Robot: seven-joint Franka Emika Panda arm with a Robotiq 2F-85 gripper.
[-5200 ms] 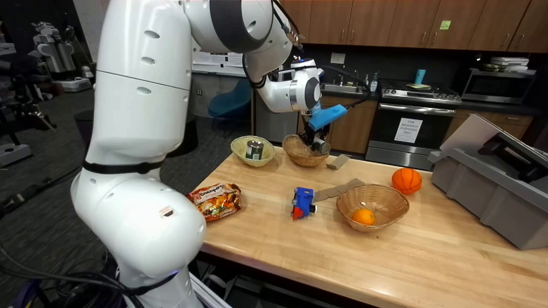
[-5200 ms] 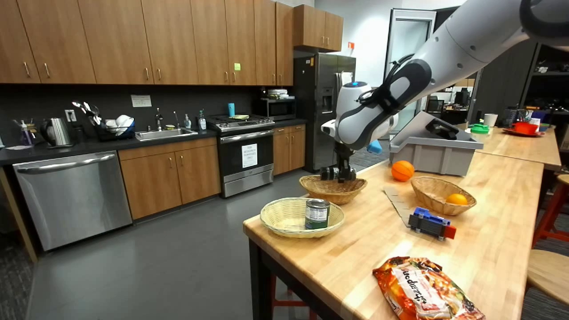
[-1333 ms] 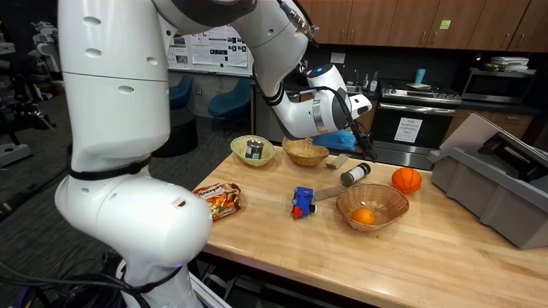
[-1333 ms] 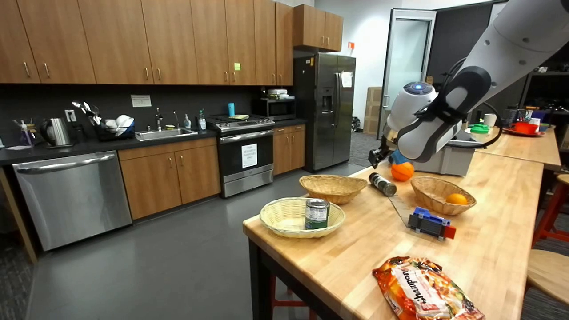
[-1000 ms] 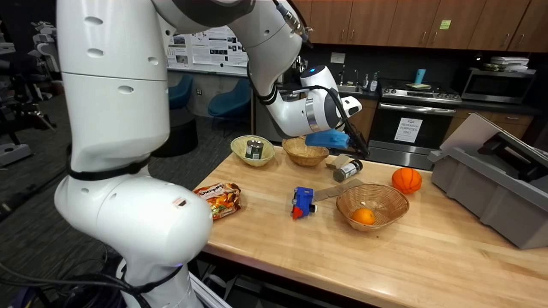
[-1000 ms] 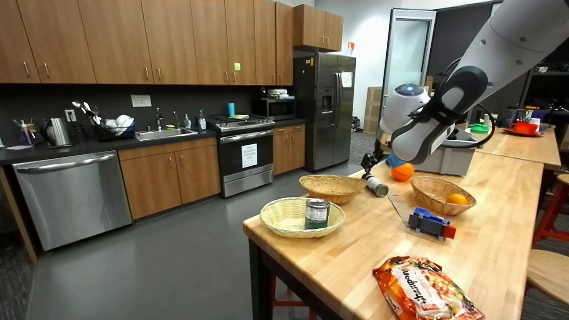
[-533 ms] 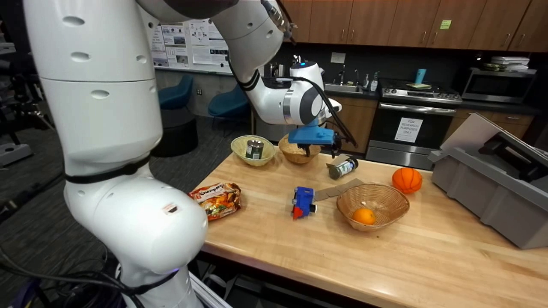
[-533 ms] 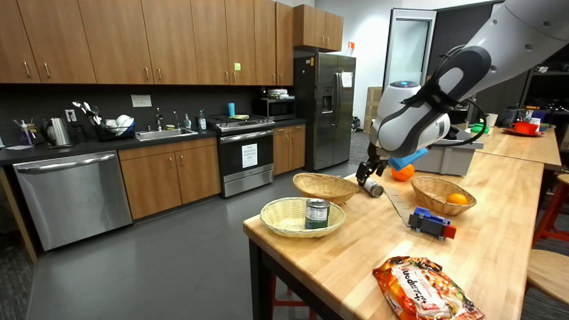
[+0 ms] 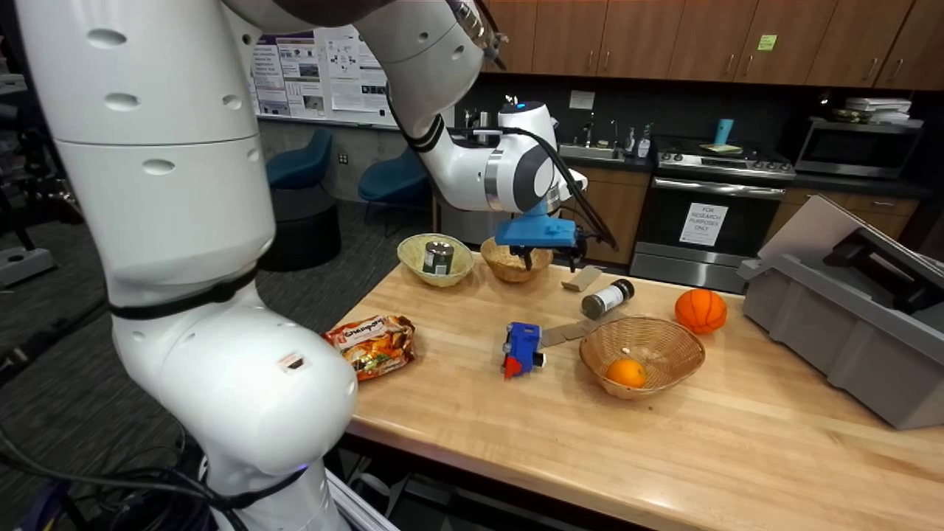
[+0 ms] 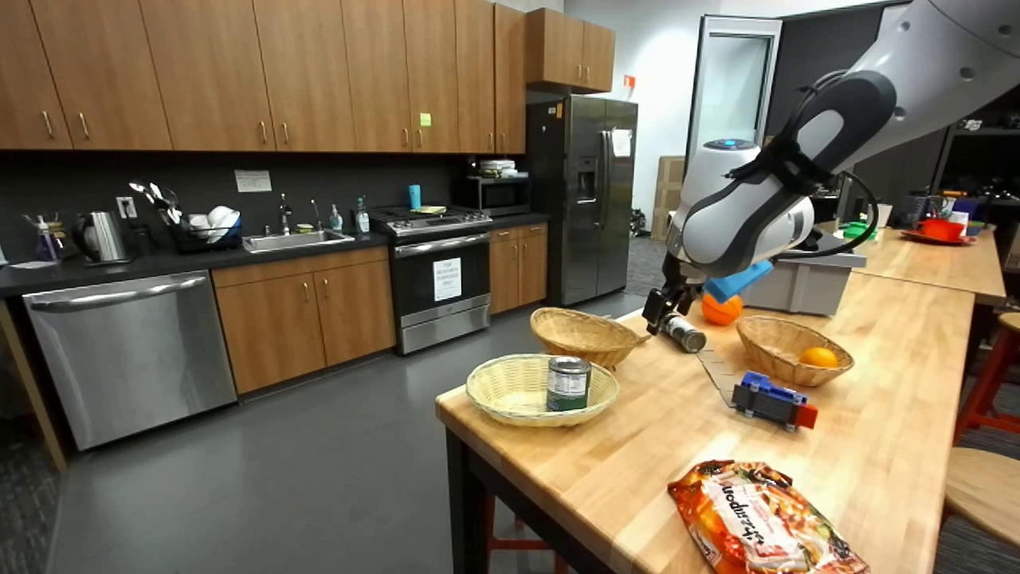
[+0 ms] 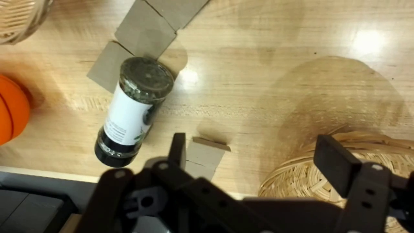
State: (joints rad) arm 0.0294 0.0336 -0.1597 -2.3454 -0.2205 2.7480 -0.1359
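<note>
My gripper (image 11: 252, 149) stands open above the table's far edge, with nothing between its fingers. In the wrist view its right finger (image 11: 336, 165) overlaps the rim of a brown wicker basket (image 11: 291, 181); whether they touch I cannot tell. That basket (image 10: 586, 335) looks slightly tilted in an exterior view. A spice jar (image 11: 129, 113) with a white label and black lid lies on its side on the table, left of the gripper in the wrist view. Its base end overlaps a folded cardboard strip (image 11: 145, 30). In an exterior view the jar (image 9: 608, 298) lies right of the gripper (image 9: 551, 262).
A pale basket (image 9: 413, 265) holds a can (image 9: 438, 258). Another brown basket (image 9: 675, 354) holds an orange (image 9: 626, 373). Around them are an orange ball (image 9: 700, 311), a blue toy (image 9: 523, 348), a snack bag (image 9: 375, 345), a cardboard piece (image 9: 582, 279) and a grey bin (image 9: 833, 332).
Five seconds ago the gripper held the jar over the far brown basket; now the jar lies on the table, having rolled back and forth. The arm has moved away from that basket, which has shifted slightly.
</note>
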